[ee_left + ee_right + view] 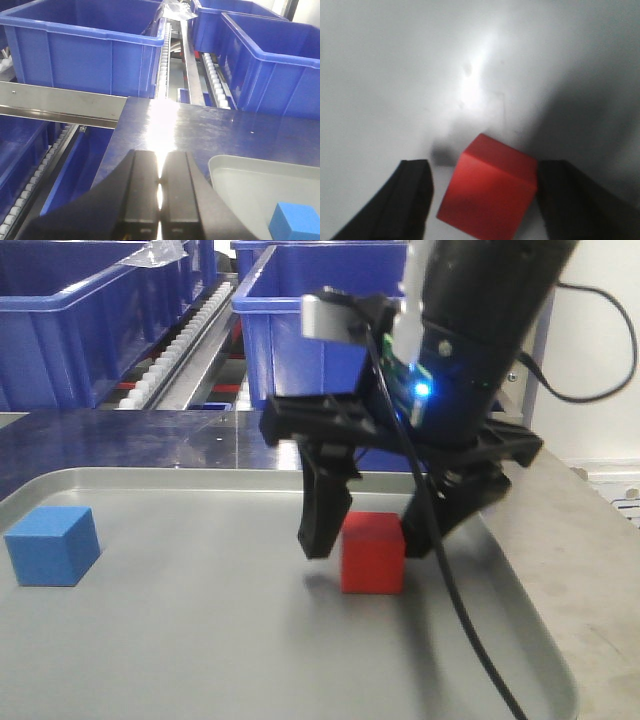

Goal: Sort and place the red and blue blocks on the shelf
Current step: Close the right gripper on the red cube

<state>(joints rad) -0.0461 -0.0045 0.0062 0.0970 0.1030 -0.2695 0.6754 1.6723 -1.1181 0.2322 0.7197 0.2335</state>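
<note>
Grasp step. Right gripper (372, 540) spread, straddling red block (372, 560) near right edge of tabletop (590, 570). Left gripper (159, 200) pressed together. Blue block (52, 545) near left edge. Next: close squarely, lift.

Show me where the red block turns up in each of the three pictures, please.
Front view: the red block sits right of centre on the grey tray, between the black fingers.
Left wrist view: not in it; only the blue block shows, bottom right.
Right wrist view: bottom centre, between the fingers.
Shared landmark: the grey tray.
</note>
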